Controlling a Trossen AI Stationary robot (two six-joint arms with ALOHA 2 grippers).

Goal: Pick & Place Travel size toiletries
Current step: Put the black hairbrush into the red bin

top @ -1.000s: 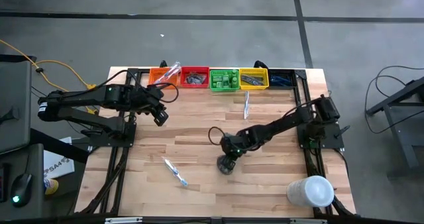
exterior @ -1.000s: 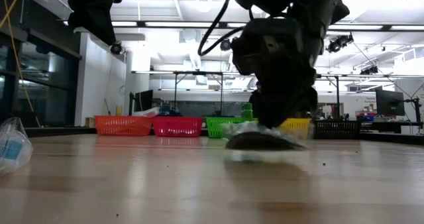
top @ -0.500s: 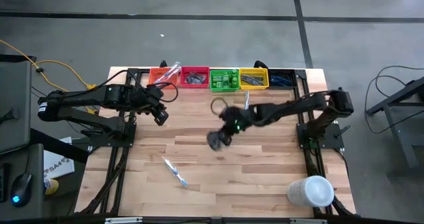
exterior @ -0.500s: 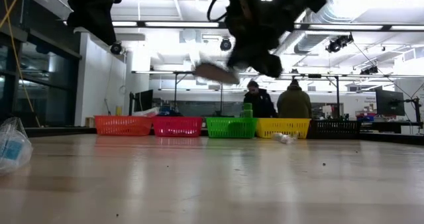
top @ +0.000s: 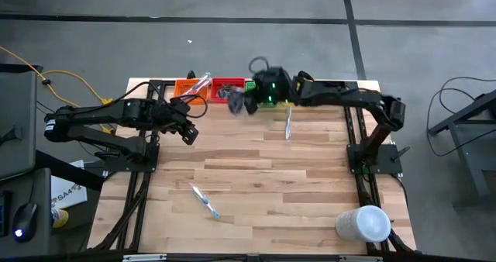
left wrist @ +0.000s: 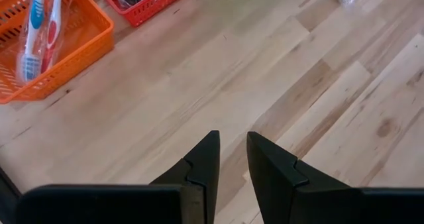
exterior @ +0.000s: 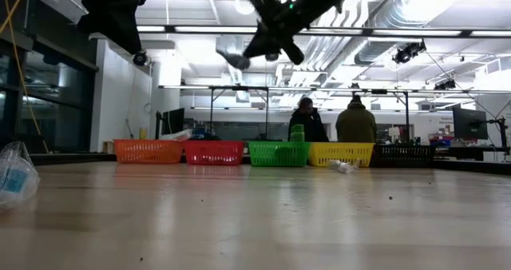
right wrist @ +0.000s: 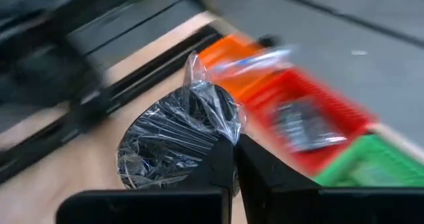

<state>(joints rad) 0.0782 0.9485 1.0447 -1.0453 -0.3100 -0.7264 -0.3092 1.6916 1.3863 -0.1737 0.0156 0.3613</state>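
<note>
My right gripper (top: 248, 99) reaches to the far edge, high over the red bin (top: 225, 85), and is shut on a dark round bundle (right wrist: 173, 143) in clear wrap, which also shows in the high view (top: 235, 101) and the low view (exterior: 233, 60). My left gripper (left wrist: 232, 148) hovers over bare wood at the table's left, slightly open and touching nothing. One wrapped toothbrush (top: 206, 201) lies flat on the near-left table, another (top: 288, 123) below the yellow bin (top: 297, 92). More toothbrushes (left wrist: 41, 25) stick out of the orange bin (top: 184, 87). My right gripper pinches the bundle between its two fingers (right wrist: 222, 164) at the rim, on the crinkled clear wrap (right wrist: 228, 132). The bundle is lifted clear of the table, high in the air, and sticks out beyond the fingertips.
Five bins line the far edge: orange, red, green (top: 262, 93), yellow, dark blue (top: 330, 92). A large white cylinder (top: 363, 223) stands at the near right corner. Two people (exterior: 335, 125) stand in the room beyond the bins. The middle of the table is bare wood.
My right gripper, shut on the bundle, has lifted it off the middle of the table and carried it up and toward the far edge, ending above the red bin. The bundle now hangs clear in the air. The left arm stayed still.
</note>
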